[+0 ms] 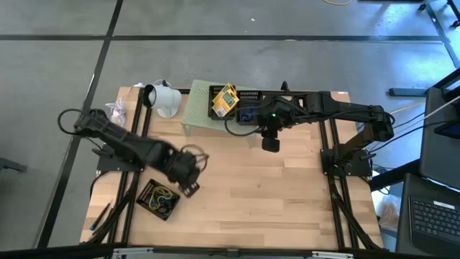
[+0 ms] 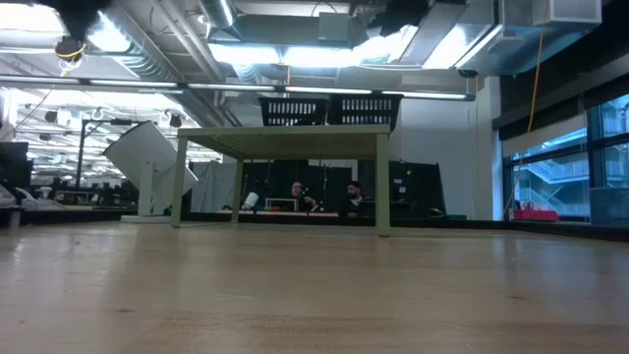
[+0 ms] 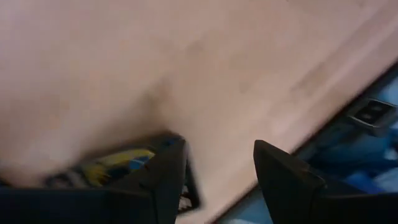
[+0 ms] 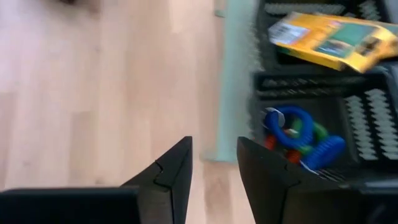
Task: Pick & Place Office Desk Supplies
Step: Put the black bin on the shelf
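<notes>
A black tray (image 1: 159,199) of small loose supplies, yellow and coloured bits among them, lies on the table near the left. My left gripper (image 1: 190,171) hovers just beside its far right corner, pointing steeply down, open and empty (image 3: 221,152); the tray (image 3: 118,165) shows beside one finger. On the pale green riser (image 1: 205,111) stand two black baskets: one holds a yellow card box (image 4: 329,34), the other blue, green and red loops (image 4: 298,140). My right gripper (image 1: 270,140) hangs just in front of the riser, open (image 4: 214,165), holding nothing.
A white desk lamp stands on its base at the far left beside the riser (image 2: 285,138). Bare wooden table (image 1: 273,194) spreads across the middle and near right. The table's edge (image 3: 323,124) runs close by my left gripper. People sit in the room beyond.
</notes>
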You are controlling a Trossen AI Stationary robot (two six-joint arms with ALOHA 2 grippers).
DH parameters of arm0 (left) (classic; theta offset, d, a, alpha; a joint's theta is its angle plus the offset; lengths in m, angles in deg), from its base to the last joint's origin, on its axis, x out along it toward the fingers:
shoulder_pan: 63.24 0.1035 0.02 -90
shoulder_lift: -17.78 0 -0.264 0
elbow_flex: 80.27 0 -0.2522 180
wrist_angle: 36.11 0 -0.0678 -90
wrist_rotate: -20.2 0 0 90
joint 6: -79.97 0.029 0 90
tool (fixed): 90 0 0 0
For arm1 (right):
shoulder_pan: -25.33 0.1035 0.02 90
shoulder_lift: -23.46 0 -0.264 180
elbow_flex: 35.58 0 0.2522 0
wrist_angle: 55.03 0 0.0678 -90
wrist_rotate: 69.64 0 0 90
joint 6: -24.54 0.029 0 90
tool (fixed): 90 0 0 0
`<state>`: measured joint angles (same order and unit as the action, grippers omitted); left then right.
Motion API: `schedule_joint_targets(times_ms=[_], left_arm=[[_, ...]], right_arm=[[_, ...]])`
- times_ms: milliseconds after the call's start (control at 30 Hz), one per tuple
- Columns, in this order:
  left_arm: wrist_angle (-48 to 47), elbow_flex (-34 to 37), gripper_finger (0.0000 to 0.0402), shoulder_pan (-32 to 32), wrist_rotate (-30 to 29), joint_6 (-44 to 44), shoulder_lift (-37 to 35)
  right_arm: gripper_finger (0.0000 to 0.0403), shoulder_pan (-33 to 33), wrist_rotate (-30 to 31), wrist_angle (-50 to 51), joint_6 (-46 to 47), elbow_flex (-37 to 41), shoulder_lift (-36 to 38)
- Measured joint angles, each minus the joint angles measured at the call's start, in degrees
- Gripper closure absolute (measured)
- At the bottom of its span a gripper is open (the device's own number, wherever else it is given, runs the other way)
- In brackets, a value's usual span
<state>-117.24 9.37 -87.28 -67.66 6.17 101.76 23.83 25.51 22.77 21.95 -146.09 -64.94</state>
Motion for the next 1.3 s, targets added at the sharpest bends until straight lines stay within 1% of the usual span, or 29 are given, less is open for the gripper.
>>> schedule_joint_targets(times_ms=[100, 133, 200, 300, 367, 433, 533, 667, 867, 1100, 1300], left_arm=[[4.9, 1.1, 0.0218, -5.5, -2.3, -8.8, 0.8], [5.9, 1.6, 0.0218, -7.2, -3.6, -11.1, 1.2], [8.4, 2.7, 0.0219, -9.9, -5.5, -15.3, 2.2], [10.9, 4.6, 0.0219, -13.3, -5.2, -20.1, 4.7], [11.5, 4.8, 0.0219, -14.9, -4.2, -22.6, 6.7], [11.6, 4.8, 0.0219, -16.2, -3.2, -24.1, 8.7], [11.9, 4.8, 0.0219, -17.5, -2.6, -24.7, 11.6], [11.9, 4.8, 0.0219, -18.0, -2.3, -25.0, 15.3], [11.9, 4.8, 0.0219, -17.9, -0.4, -23.6, 19.3], [11.9, 4.7, 0.0220, -16.8, 1.9, -22.4, 20.1], [10.8, 1.7, 0.0220, -15.0, 2.2, -17.6, 19.9]], right_arm=[[0.0272, 0.0, -1.0, -1.6, 0.6, 0.0, 0.0], [0.0272, 0.0, -0.5, -2.0, 0.9, 0.0, 0.0], [0.0272, 0.0, 2.9, -2.1, 2.2, 0.0, 0.0], [0.0272, 0.0, 8.5, -2.0, 4.2, 0.0, 0.0], [0.0272, 0.0, 9.1, -2.0, 5.1, 0.0, 0.0], [0.0272, 0.0, 8.0, -2.0, 6.0, 0.0, 0.0], [0.0272, 0.3, 5.9, -2.0, 8.0, 0.0, 0.0], [0.0272, 1.5, 5.8, -1.9, 8.2, 0.0, 0.0], [0.0272, 4.5, 5.8, -1.4, 8.2, 0.0, 0.0], [0.0272, 7.1, 5.9, -1.4, 6.9, 0.0, 0.0], [0.0272, 7.5, 6.0, -1.4, 6.2, 0.0, 0.0]])
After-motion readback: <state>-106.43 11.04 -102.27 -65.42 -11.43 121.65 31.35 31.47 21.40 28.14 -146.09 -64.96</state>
